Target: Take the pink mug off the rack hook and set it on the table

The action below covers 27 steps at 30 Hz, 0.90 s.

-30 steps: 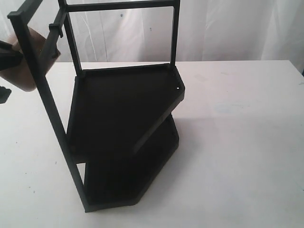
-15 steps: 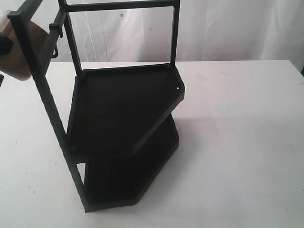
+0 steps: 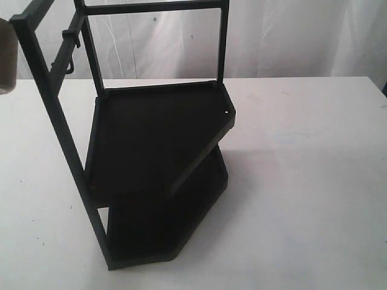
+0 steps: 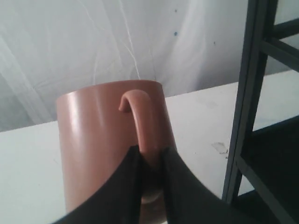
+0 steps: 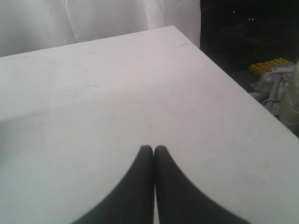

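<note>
Left gripper: jaws clamped on the handle of the pink mug. The mug is held in the air at ten o'clock of the rack, apart from its bars and off the table. Right gripper: jaws closed, tips touching.

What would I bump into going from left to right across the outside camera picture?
mug, just peeking in at the left edge → rack → bare table
</note>
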Each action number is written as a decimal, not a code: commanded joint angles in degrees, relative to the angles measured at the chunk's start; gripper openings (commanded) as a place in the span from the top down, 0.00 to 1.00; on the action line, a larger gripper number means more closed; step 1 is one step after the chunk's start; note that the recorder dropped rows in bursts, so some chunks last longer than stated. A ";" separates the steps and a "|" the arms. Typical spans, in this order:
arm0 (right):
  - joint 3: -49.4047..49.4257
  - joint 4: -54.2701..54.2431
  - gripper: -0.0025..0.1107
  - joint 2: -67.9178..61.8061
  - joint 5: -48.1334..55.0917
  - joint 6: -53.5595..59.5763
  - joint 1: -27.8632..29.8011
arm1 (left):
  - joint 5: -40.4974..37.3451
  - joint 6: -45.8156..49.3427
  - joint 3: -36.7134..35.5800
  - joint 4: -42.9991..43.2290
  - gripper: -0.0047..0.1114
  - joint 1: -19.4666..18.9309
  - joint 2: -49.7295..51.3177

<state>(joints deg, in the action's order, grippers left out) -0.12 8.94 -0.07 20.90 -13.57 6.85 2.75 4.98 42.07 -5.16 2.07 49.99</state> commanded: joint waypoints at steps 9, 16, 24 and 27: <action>0.12 0.00 0.98 0.07 -0.42 -0.13 -0.20 | 32.29 -15.59 -22.77 -7.97 0.96 -0.32 3.29; 0.12 0.00 0.98 0.07 -0.42 -0.13 -0.20 | 35.74 -12.28 -22.35 -4.96 0.96 -0.32 9.58; 0.12 0.00 0.98 0.07 -0.42 -0.13 -0.20 | 9.80 -12.09 -7.29 -2.75 0.96 -0.43 21.31; 0.12 0.00 0.98 0.07 -0.42 -0.13 -0.20 | 9.70 -12.09 -4.20 -1.60 0.96 -0.69 24.63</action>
<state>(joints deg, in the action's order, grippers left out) -0.12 8.94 -0.07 20.90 -13.57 6.85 13.55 -7.39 34.95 -7.92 1.85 72.41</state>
